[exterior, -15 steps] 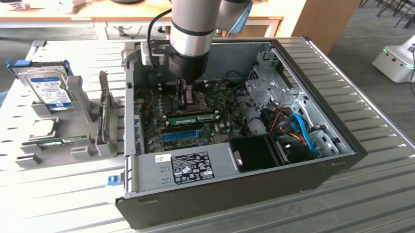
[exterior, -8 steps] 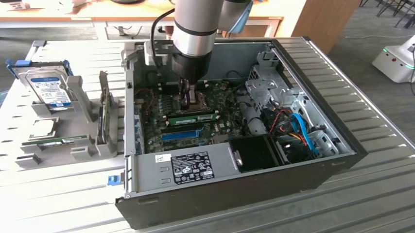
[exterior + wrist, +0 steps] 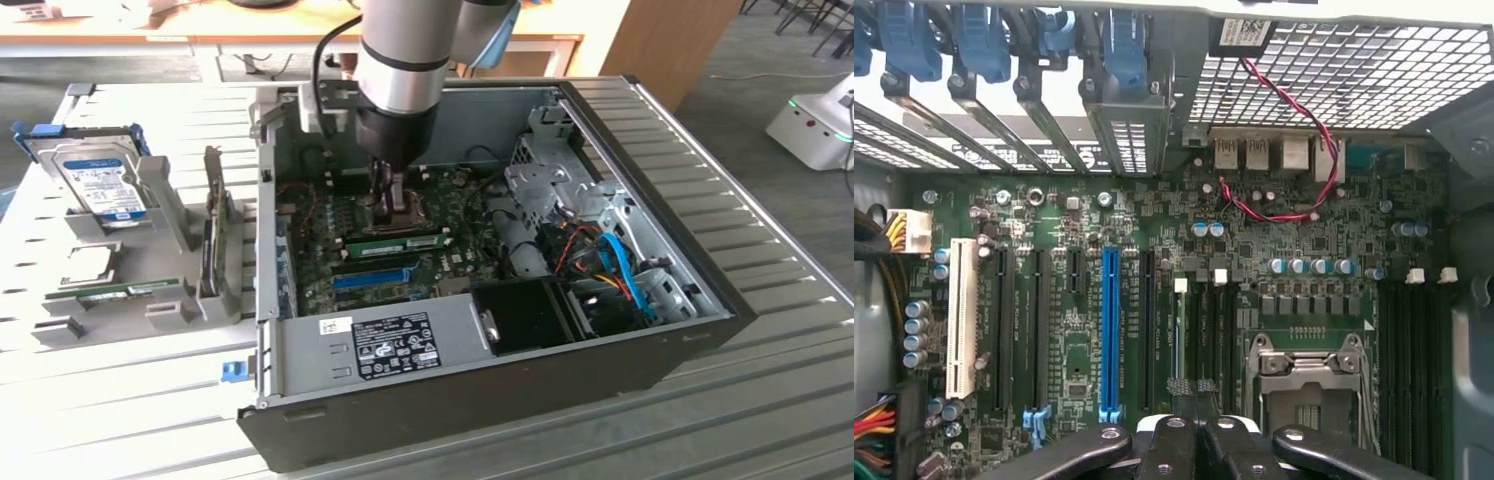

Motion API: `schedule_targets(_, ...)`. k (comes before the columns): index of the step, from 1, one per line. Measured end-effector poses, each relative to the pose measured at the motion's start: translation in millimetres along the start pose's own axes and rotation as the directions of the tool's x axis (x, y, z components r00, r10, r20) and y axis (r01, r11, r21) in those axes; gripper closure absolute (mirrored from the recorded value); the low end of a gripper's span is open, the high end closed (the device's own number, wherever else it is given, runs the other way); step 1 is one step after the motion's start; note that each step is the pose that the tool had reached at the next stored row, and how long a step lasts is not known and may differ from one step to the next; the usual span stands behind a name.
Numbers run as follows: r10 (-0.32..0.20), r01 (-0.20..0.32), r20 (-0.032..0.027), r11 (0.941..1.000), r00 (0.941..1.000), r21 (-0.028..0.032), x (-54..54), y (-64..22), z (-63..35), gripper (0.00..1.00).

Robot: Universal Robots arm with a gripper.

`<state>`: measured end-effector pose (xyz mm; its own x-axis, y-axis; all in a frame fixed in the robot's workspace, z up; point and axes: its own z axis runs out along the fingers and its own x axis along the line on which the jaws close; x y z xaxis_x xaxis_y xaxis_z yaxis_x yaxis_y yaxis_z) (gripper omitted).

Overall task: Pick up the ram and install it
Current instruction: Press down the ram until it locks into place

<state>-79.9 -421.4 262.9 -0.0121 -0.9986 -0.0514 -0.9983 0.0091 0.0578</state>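
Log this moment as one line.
gripper: shut, inside computer case | above motherboard | ram: seated in slot

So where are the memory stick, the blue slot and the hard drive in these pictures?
ram (image 3: 400, 241): exterior view, middle of the green stick on the motherboard below the gripper.
blue slot (image 3: 1110, 335): wrist view, midway along its length.
hard drive (image 3: 104, 182): exterior view, on its blue-and-white label, outside the case.
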Motion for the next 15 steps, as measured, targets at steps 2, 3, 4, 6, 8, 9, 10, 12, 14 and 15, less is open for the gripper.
schedule_targets(2,0.0,0.0,0.0,1.0,1.0,0.0,-0.1,-0.9,-1.8,0.89)
schedule_targets(3,0.0,0.0,0.0,1.0,1.0,-0.0001,-0.2,-1.4,-2.9,0.89)
schedule_targets(4,0.0,0.0,0.0,1.0,1.0,0.0,-0.2,-1.9,-4.1,0.89)
schedule_targets(6,0.0,0.0,0.0,1.0,1.0,0.0,-0.4,-2.9,-6.8,0.89)
schedule_targets(8,0.0,0.0,0.0,1.0,1.0,0.0,-0.5,-3.9,-9.4,0.89)
schedule_targets(9,0.0,0.0,0.0,1.0,1.0,0.0,-0.6,-4.4,-11.0,0.89)
schedule_targets(10,0.0,0.0,0.0,1.0,1.0,-0.0001,-0.7,-5.0,-12.8,0.89)
schedule_targets(12,0.0,0.0,0.0,1.0,1.0,0.0,-0.9,-6.0,-16.2,0.89)
schedule_targets(14,0.0,0.0,0.0,1.0,1.0,0.0,-1.1,-7.1,-20.0,0.89)
schedule_targets(15,0.0,0.0,0.0,1.0,1.0,0.0,-1.2,-7.7,-21.8,0.89)
